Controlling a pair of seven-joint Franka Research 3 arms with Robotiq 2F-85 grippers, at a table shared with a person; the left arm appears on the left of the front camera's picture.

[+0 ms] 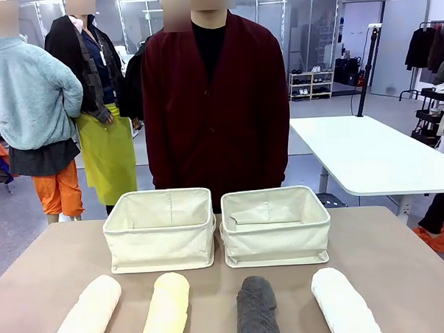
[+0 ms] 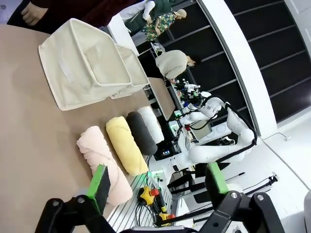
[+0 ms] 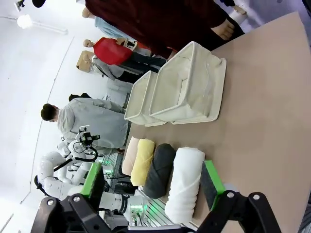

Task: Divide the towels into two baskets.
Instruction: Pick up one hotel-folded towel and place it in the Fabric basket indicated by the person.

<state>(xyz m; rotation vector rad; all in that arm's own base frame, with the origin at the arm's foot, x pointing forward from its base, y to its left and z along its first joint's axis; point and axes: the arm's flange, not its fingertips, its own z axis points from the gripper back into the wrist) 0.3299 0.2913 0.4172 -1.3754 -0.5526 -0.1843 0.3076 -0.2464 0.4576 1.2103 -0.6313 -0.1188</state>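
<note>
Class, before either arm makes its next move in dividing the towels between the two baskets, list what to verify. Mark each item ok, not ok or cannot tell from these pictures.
1. Left gripper open, holding nothing: ok.
2. Right gripper open, holding nothing: ok.
3. Four towels lie in a row on the table, in front of the baskets: cream-white towel, pale yellow towel, dark grey towel, white towel: ok.
4. Left basket and right basket upright, mouths open: ok.
5. Baskets empty to the bottom: cannot tell, the near walls hide part of the floors.
6. Person's hand off the table, beyond the baskets: ok.
</note>
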